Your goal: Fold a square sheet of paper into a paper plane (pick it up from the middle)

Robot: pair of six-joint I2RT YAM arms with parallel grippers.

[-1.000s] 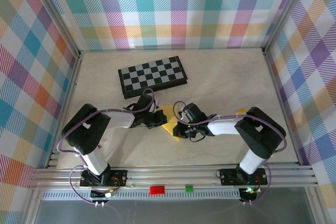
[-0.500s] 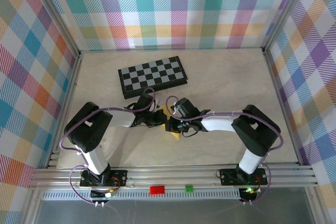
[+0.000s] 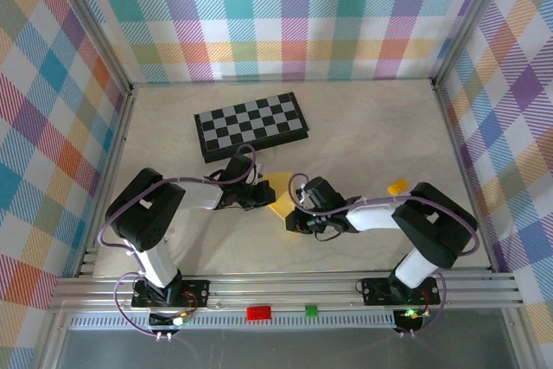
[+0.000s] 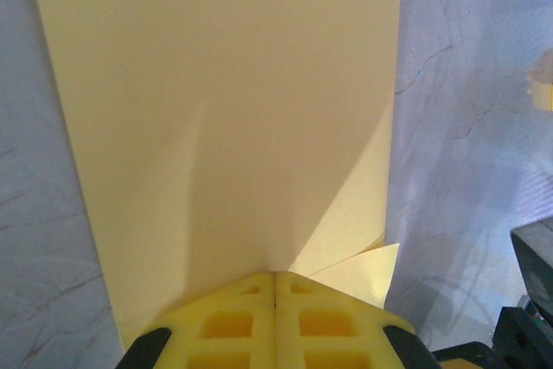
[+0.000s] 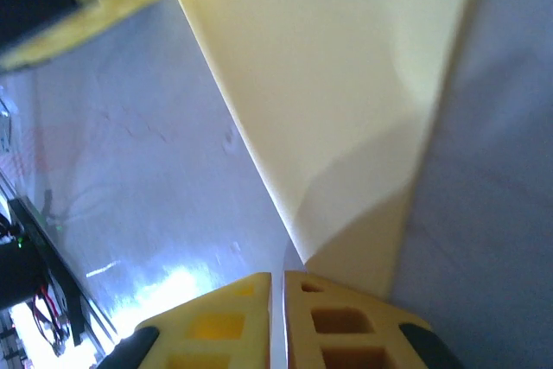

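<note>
Bright, soft shadows, glare, blurred close-ups

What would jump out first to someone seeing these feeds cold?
The yellow paper sheet, partly folded, lies mid-table between the arms, with the left end effector and right end effector both at its edges. Beyond it sits a black-and-grey chessboard; a small orange-yellow block lies far right.

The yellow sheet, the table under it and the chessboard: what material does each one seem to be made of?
The yellow sheet: thin matte paper; it shows soft creases and a folded corner. The table: probably a smooth laminate with a marble print; fine veins, slight sheen. The chessboard: cannot say; rigid-looking, matte black and grey squares.
</note>
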